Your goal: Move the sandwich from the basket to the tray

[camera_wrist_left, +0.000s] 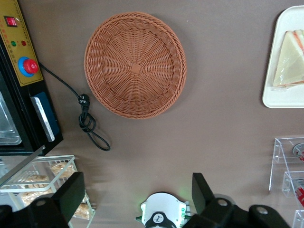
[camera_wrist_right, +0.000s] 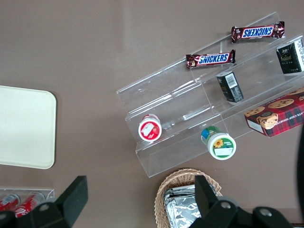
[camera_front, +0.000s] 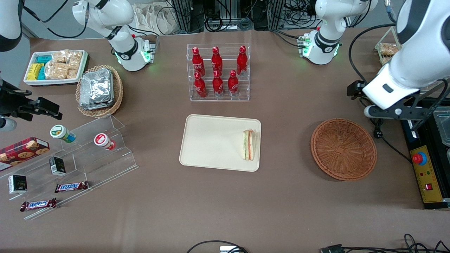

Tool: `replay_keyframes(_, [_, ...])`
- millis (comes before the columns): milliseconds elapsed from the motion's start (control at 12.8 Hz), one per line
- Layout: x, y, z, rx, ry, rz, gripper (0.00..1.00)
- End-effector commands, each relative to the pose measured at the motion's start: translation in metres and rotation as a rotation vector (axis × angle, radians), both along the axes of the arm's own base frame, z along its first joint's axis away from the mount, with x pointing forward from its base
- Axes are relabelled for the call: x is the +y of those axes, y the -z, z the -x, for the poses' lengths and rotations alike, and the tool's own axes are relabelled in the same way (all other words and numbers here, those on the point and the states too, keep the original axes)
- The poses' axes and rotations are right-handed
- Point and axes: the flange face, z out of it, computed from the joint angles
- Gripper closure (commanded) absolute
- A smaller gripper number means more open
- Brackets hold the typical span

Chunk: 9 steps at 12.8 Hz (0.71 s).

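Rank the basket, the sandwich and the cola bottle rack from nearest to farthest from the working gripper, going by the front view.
The gripper, open, hangs high at the working arm's end.
1. basket, empty, closest beneath it
2. sandwich, on the tray at its basket-side edge
3. cola bottle rack, farther from the camera than the tray

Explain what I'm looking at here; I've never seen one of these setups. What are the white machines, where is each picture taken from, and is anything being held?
The white machines are two robot arms with two-finger grippers. One picture looks down on the table from the front; the other two come from cameras on the arms' wrists.

The sandwich lies on the cream tray, near the tray's edge toward the working arm's end. The reddish-brown basket has nothing in it. Red bottles stand in a clear rack farther from the front camera than the tray, and snacks lie toward the parked arm's end.

The working arm's gripper hangs open high above the table near the basket, holding nothing.
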Motion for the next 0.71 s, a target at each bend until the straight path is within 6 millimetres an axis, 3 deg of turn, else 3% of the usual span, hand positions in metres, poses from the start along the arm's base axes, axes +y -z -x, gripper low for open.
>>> replay_keyframes(0, [0.025,0.004,0.028,-0.042,0.007,0.011,0.0])
replay_keyframes(157, [0.035,0.006,0.034,-0.051,-0.022,0.057,0.0])
replay_keyframes(392, [0.032,0.012,0.051,-0.139,-0.011,0.057,0.0])
replay_keyframes(627, [0.043,0.008,0.045,-0.152,-0.045,0.063,0.0])
